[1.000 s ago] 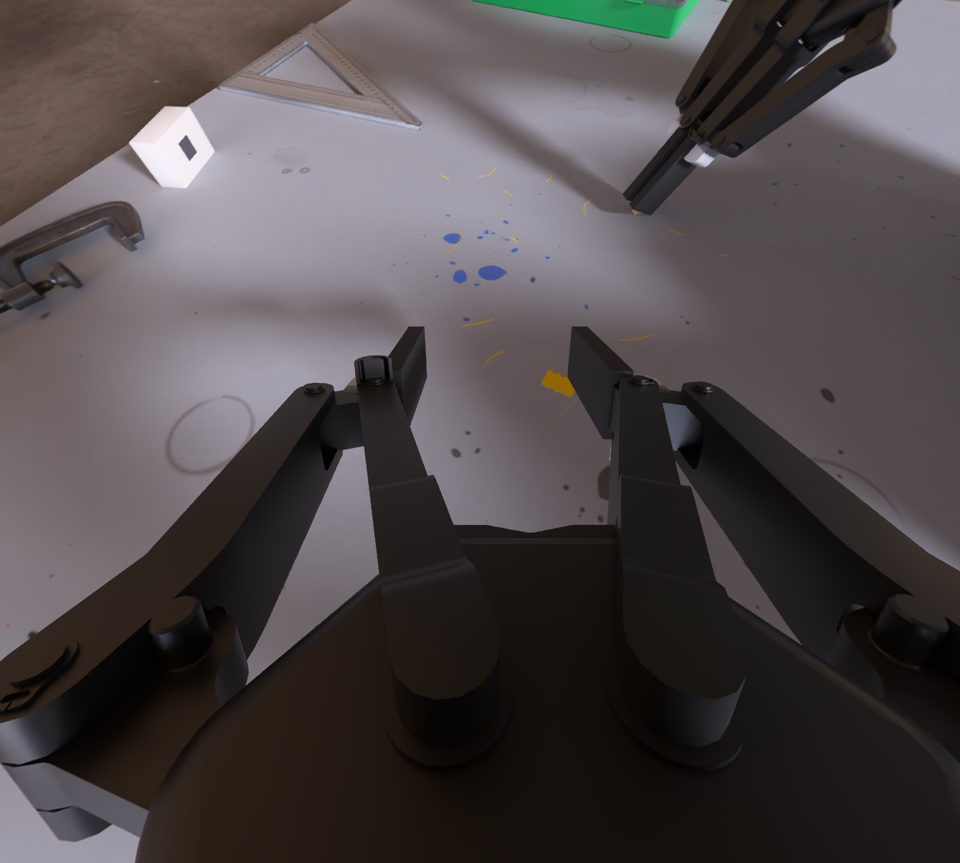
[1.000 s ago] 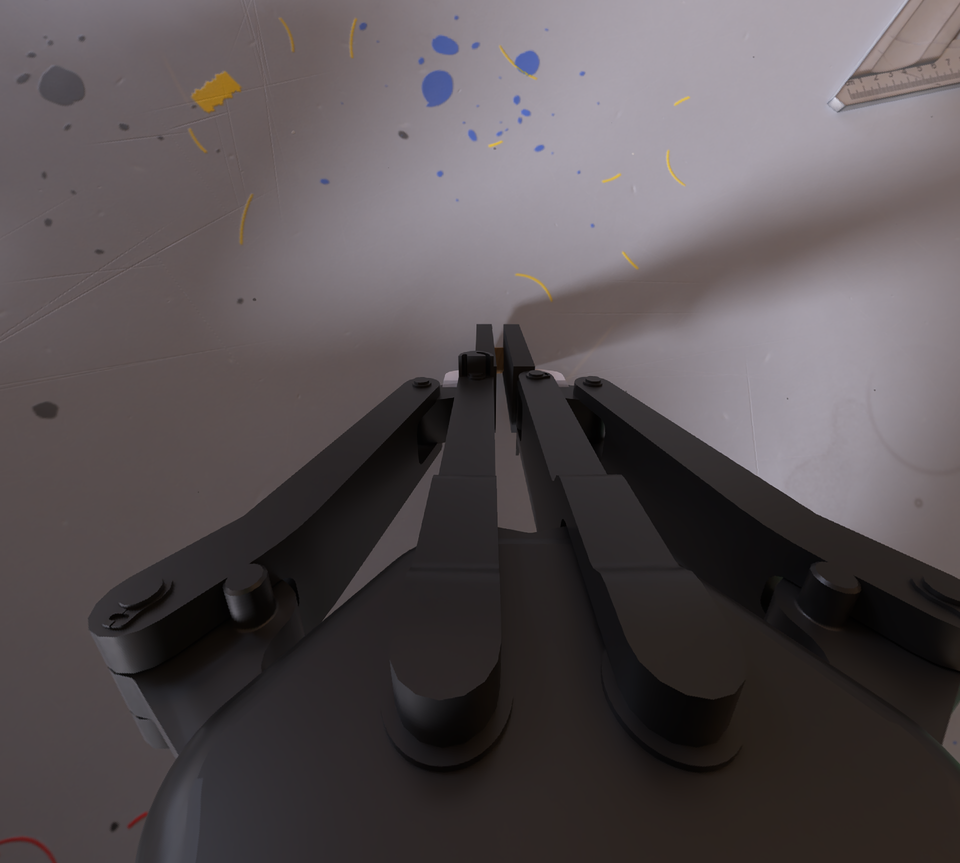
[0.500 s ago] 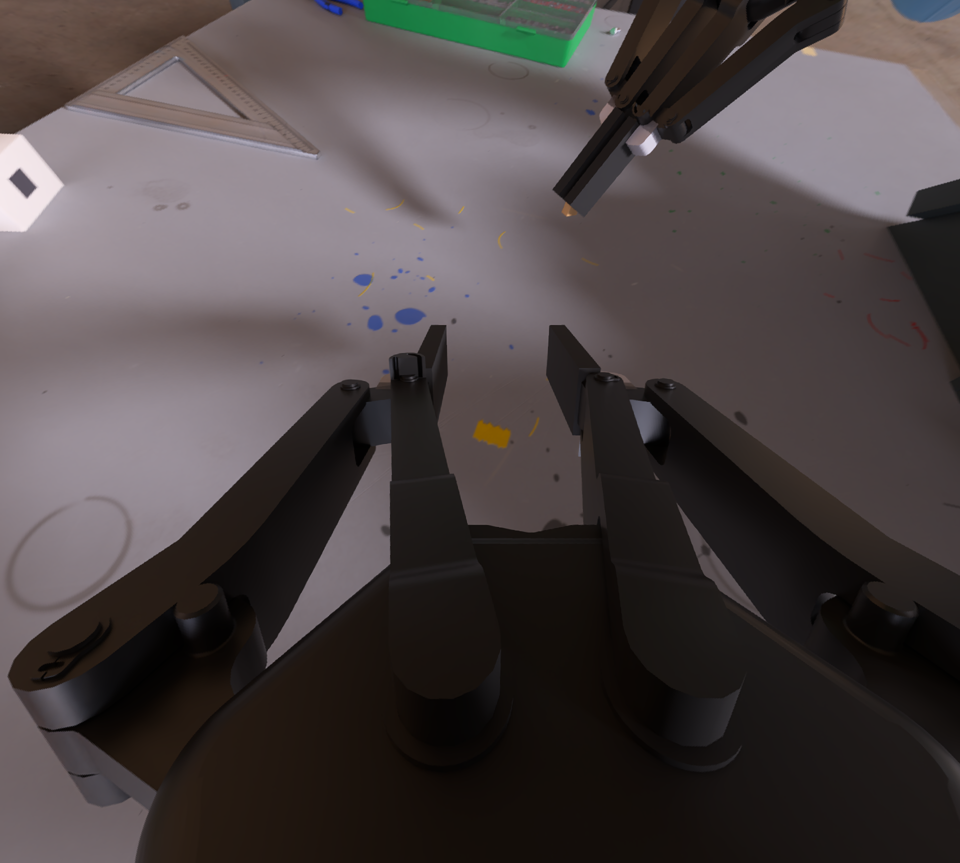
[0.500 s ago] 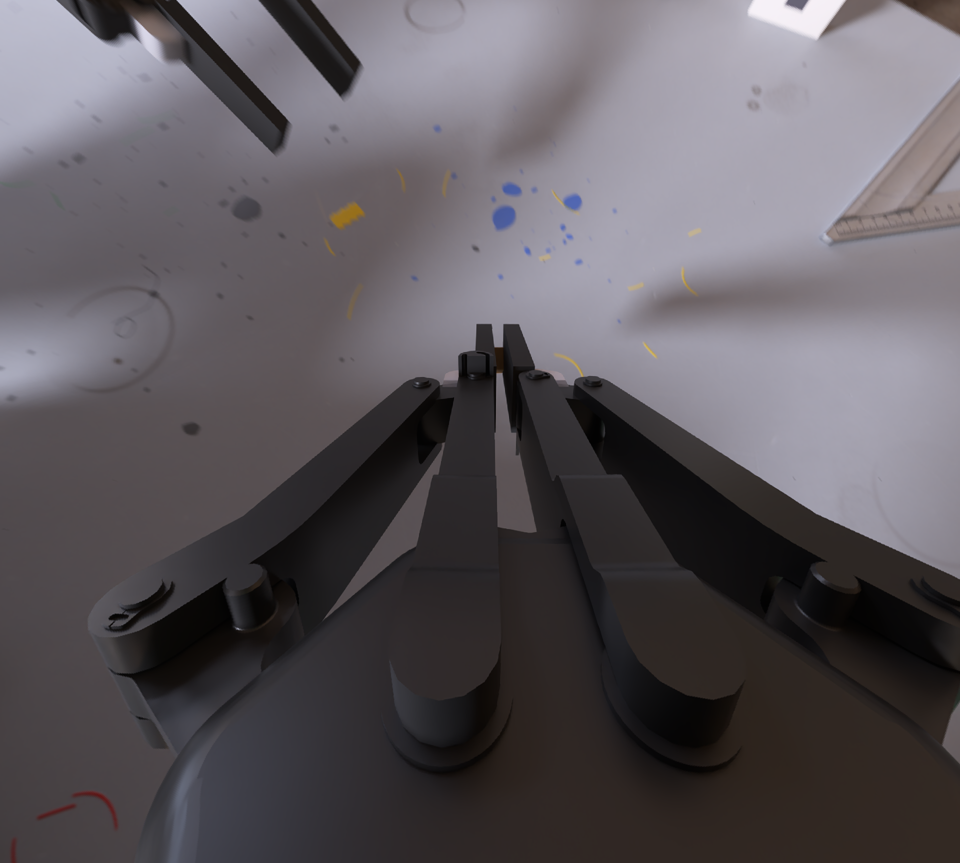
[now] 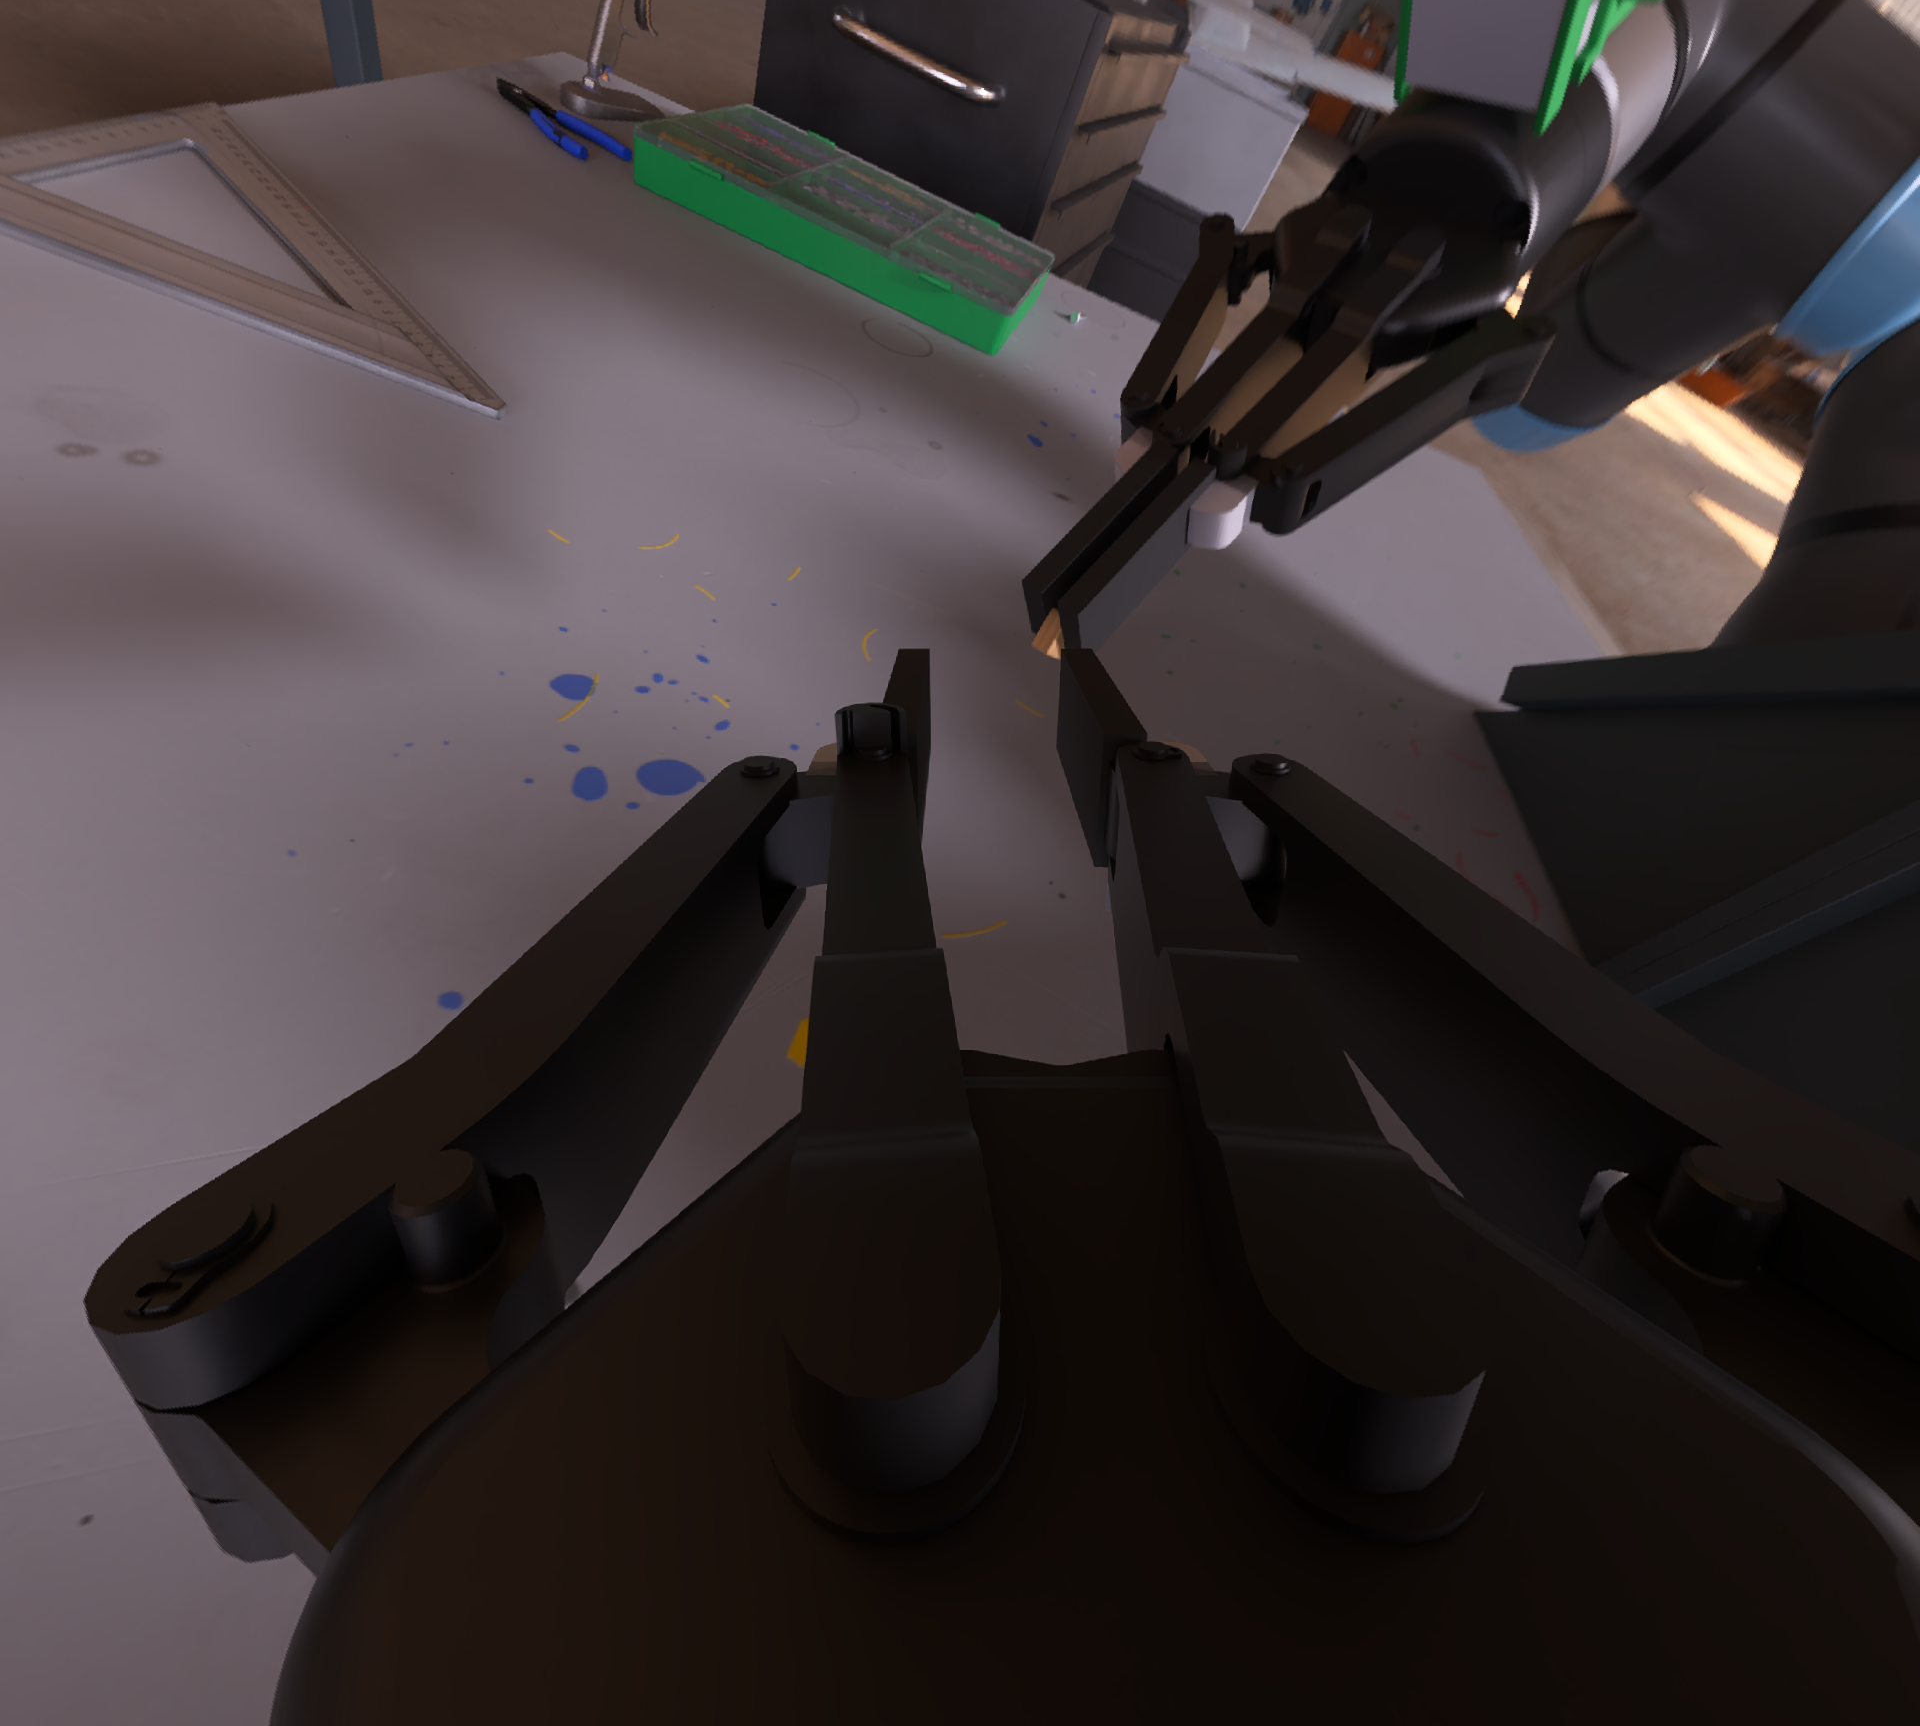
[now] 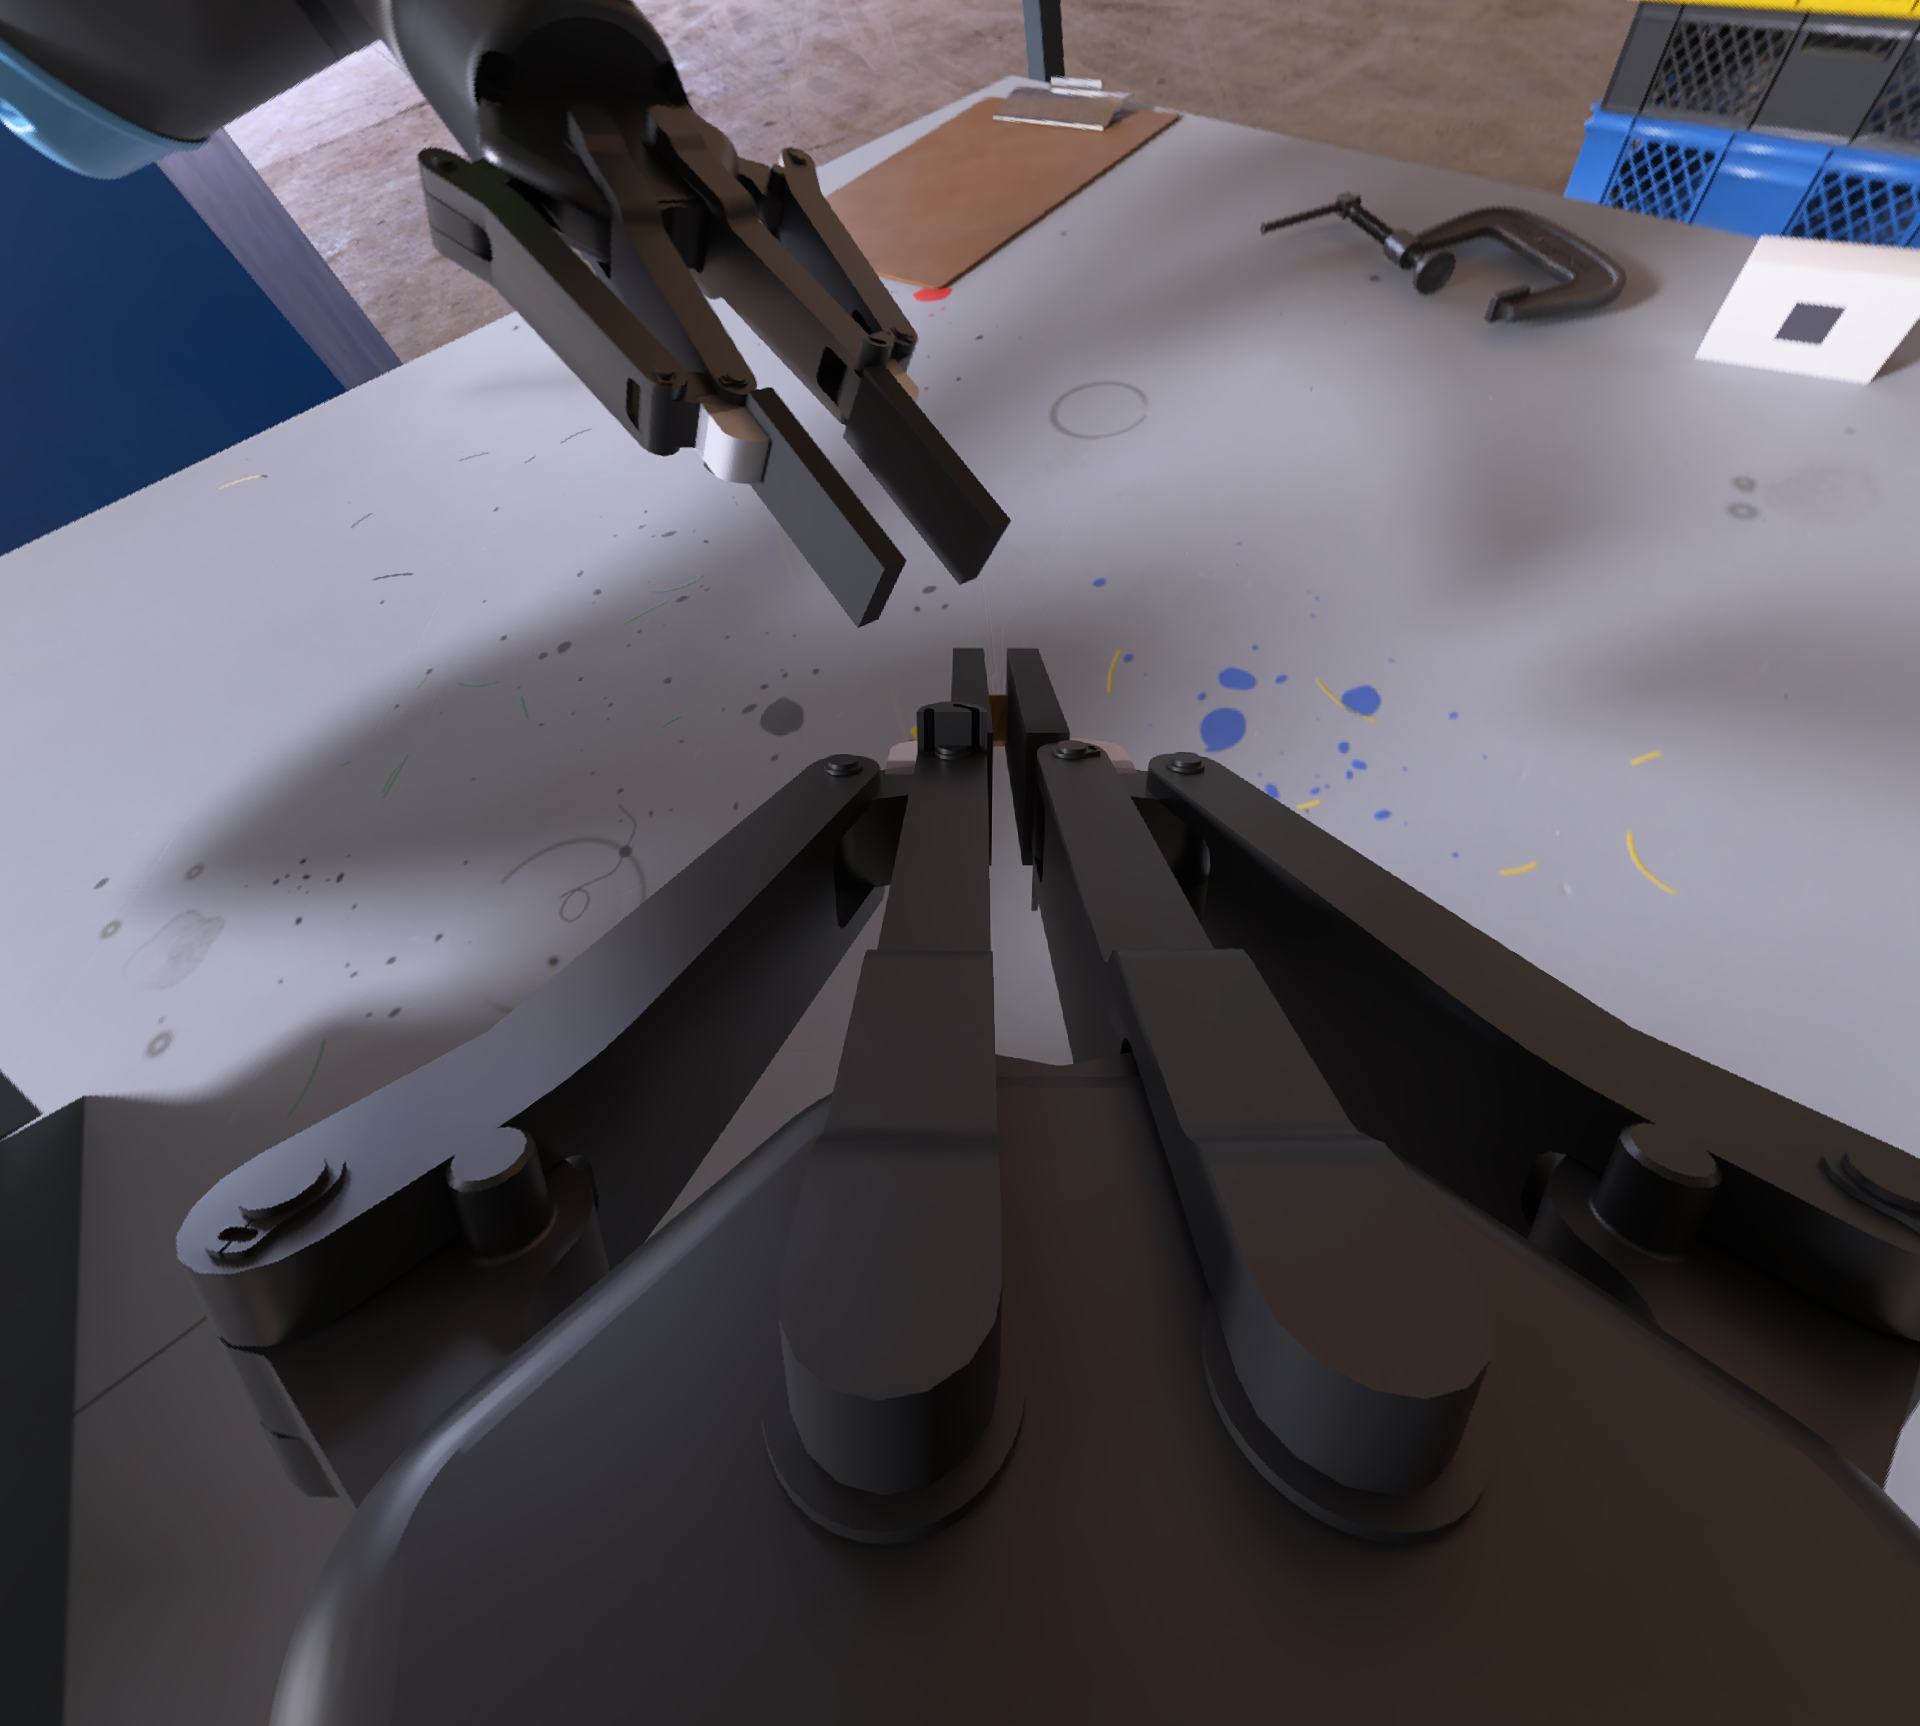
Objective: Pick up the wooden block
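My right gripper (image 6: 995, 674) is shut on the wooden block (image 6: 997, 708), a thin tan piece that shows only as a sliver between the pads. It holds the block in the air above the grey table (image 6: 1351, 471). In the left wrist view the right gripper (image 5: 1051, 611) hangs at the upper right with the block's end (image 5: 1047, 639) sticking out of its tips. My left gripper (image 5: 995, 674) is open with a narrow gap and empty, its tips just below and close to the block. It also shows in the right wrist view (image 6: 930, 570).
A green parts box (image 5: 842, 222), a metal triangle square (image 5: 239, 263), blue pliers (image 5: 561, 123) and a spray gun (image 5: 623, 14) lie at the far side. A C-clamp (image 6: 1507, 263), a white marker cube (image 6: 1818, 320) and a clipboard (image 6: 997, 180) lie opposite.
My right gripper has risen from the table with the block in it. My left gripper has moved toward it, and its fingers have drawn closer together.
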Tool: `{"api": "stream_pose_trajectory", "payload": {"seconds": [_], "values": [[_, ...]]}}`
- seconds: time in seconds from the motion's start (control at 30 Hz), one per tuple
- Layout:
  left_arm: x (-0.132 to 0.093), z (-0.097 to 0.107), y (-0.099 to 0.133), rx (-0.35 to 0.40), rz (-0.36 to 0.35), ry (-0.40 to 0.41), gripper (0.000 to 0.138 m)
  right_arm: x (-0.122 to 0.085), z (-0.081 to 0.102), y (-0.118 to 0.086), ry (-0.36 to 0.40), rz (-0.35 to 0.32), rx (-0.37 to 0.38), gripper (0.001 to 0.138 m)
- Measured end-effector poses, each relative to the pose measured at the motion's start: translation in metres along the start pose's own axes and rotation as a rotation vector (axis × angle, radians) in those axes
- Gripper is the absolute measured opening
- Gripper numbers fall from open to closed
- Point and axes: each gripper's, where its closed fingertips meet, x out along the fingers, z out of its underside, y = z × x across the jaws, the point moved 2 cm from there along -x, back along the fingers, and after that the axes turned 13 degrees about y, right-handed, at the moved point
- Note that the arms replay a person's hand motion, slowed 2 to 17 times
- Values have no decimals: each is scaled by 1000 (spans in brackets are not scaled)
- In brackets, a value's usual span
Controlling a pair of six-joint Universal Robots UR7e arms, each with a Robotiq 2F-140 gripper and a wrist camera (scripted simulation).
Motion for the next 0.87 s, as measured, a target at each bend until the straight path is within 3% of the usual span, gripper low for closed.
{"api": "stream_pose_trajectory", "payload": {"seconds": [0.2,0.37,0.6,0.87], "values": [[-4,-8,-1,-139,38,56,32,9,-9,-8,55,10,-64,6],[-9,-16,-5,-218,41,105,23,16,-15,-14,88,17,-105,6],[-13,-28,-6,-272,65,157,9,24,-15,-18,95,12,-107,6],[-14,-31,-6,-276,70,125,2,26,-16,-16,104,32,-107,6]]}}
